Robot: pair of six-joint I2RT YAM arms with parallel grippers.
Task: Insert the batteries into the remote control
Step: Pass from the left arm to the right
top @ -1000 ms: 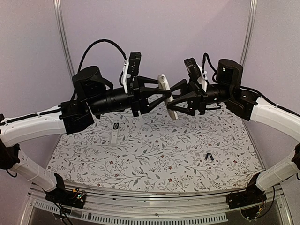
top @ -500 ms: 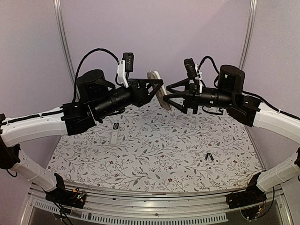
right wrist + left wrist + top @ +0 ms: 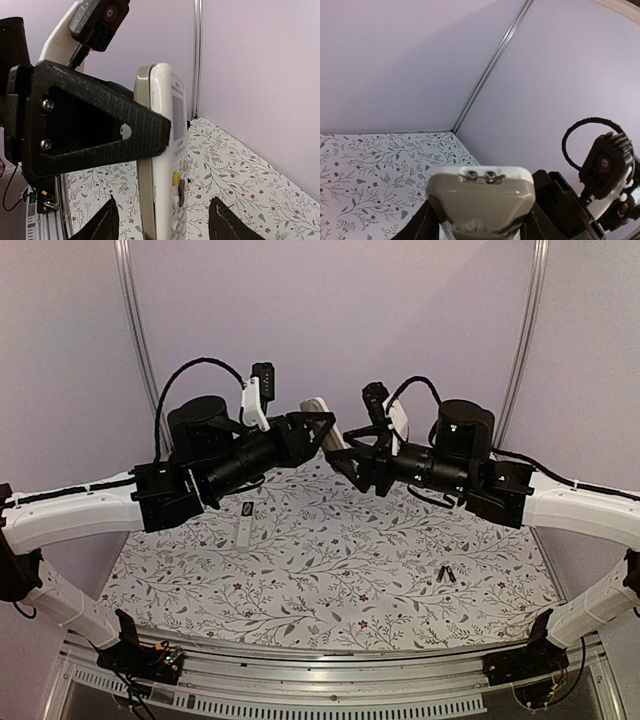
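Observation:
My left gripper (image 3: 322,423) is shut on a white remote control (image 3: 328,432) and holds it high above the table, tilted. In the left wrist view the remote's end (image 3: 481,197) with two small metal parts faces the camera between my left gripper's (image 3: 480,222) jaws. My right gripper (image 3: 354,456) is open, with its fingers on either side of the remote's lower part and not touching it. In the right wrist view the remote (image 3: 167,150) stands edge-on with its buttons to the right, between my right gripper's (image 3: 165,226) fingertips (image 3: 106,225). Two small dark batteries (image 3: 445,575) lie on the table at the right.
A second, thin white remote (image 3: 245,528) with a dark piece at its far end lies on the flowered tablecloth (image 3: 330,570) at the left. Purple walls close in the back and sides. The left gripper's black finger (image 3: 95,125) fills the left of the right wrist view.
My left gripper has moved the remote down and to the left. My right arm has followed leftward, and its open jaws now straddle the remote's lower part.

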